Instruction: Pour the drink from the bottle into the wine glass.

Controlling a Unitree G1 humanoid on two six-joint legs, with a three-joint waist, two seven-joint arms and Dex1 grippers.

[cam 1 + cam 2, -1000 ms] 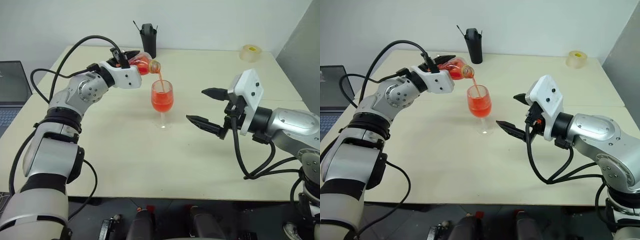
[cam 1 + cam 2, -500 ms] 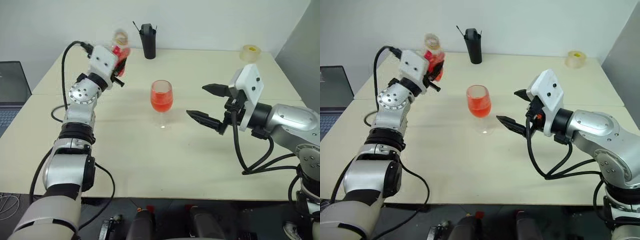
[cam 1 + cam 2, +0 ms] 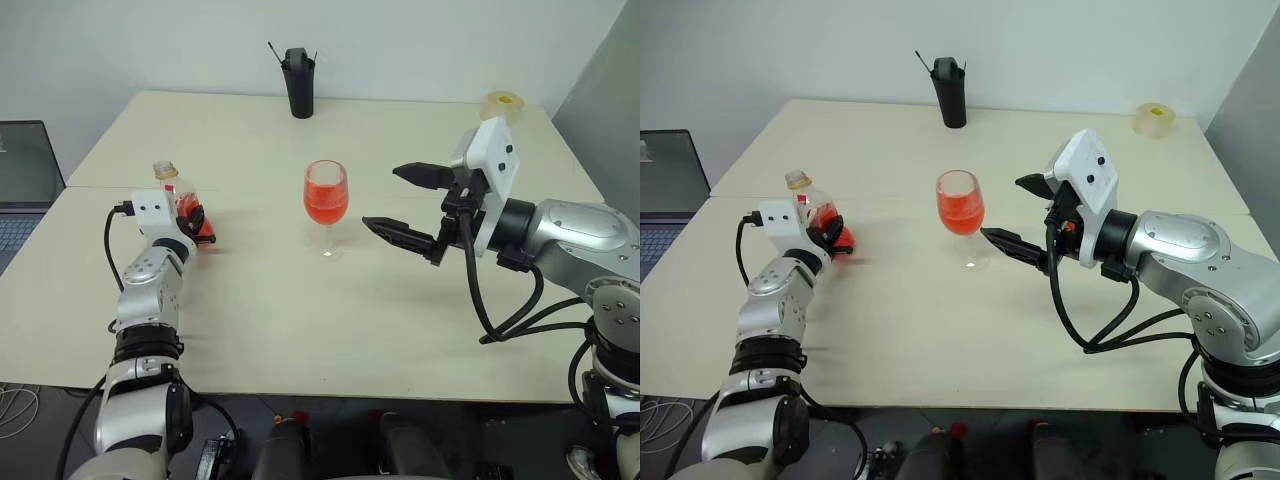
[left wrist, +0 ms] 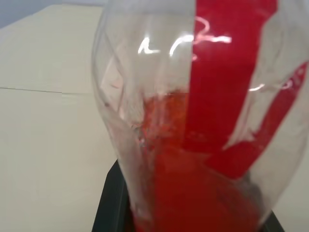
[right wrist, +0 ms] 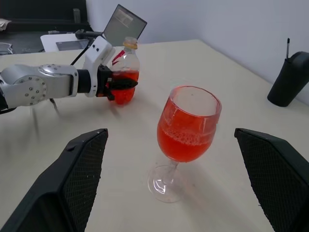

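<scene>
At the centre of the left eye view, the wine glass [image 3: 326,200] stands upright on the pale table [image 3: 300,320], its bowl well over half full of the drink [image 3: 326,205], bright red. The pour looks done, operator. At the left of the frame, well apart from the glass, your left gripper [image 3: 196,222] is clenched around the bottle [image 3: 178,200], which is upright, its mouth uncapped, with red still filling about the lower half of its body; whether its base touches the table cannot be told. To the right of the glass your right gripper [image 3: 405,205] hangs with its jaws spread wide, empty, one fingertip near the bowl and the other near the stem, touching neither. A black pen holder [image 3: 297,80] stands at the top centre, a roll of tape [image 3: 502,103] at the upper right, a laptop [image 3: 25,190] at the left edge. Your chief risk sits at that right gripper: any drift toward the glass could catch the thin stem and tip a full bowl across the table. On the left, letting go before the bottle's base is flat would let it topple and spill the drink still in it; a hard squeeze could push liquid out of the open mouth.
</scene>
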